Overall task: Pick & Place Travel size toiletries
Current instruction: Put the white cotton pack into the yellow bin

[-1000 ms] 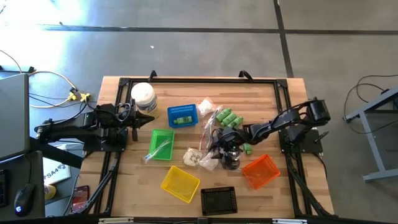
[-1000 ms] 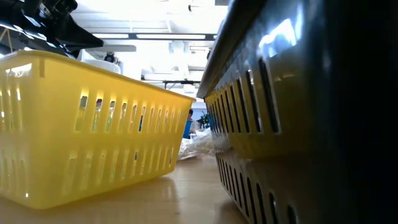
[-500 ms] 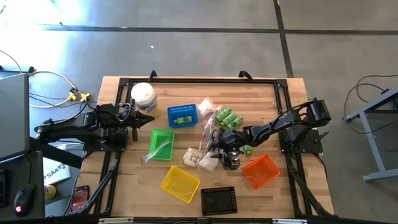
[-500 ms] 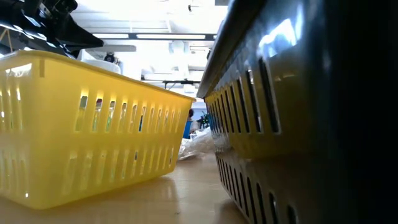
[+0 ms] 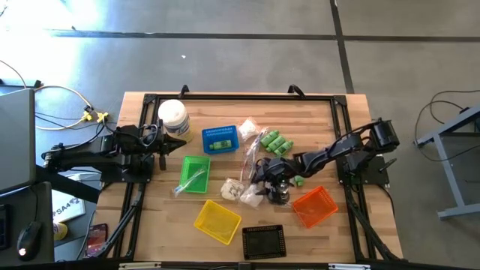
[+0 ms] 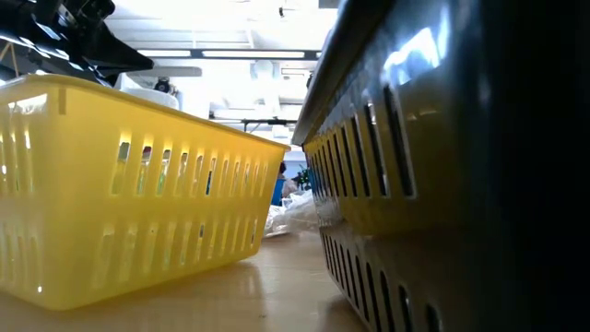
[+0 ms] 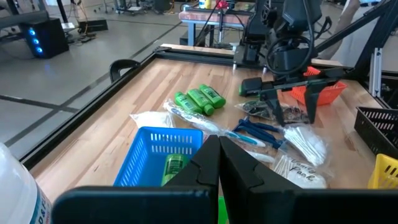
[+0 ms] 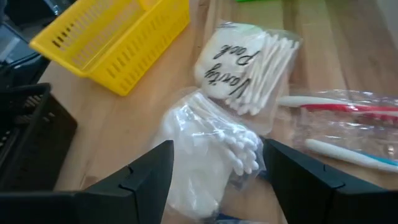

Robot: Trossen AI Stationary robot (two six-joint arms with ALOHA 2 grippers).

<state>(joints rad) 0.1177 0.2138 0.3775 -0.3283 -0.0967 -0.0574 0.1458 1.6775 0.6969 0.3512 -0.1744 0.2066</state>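
The travel size toiletries lie in a heap at mid-table: green bottles (image 5: 276,141), clear sachets with toothbrushes (image 8: 348,124), and two packets of cotton swabs (image 8: 249,62). My right gripper (image 8: 217,149) hangs open over the heap. Its fingers stand on either side of a clear swab bag (image 8: 208,155) lying flat on the wood. I see no touch. One green bottle lies in the blue basket (image 7: 158,149). My left gripper (image 7: 219,140) is shut and empty at the table's left, beside the white-lidded jar (image 5: 172,116).
Baskets ring the heap: green (image 5: 195,174), yellow (image 5: 217,221), black (image 5: 263,241) and orange (image 5: 314,205). In the low view the yellow basket (image 6: 120,184) and the black basket (image 6: 442,184) block nearly everything. Bare wood lies along the table's far edge.
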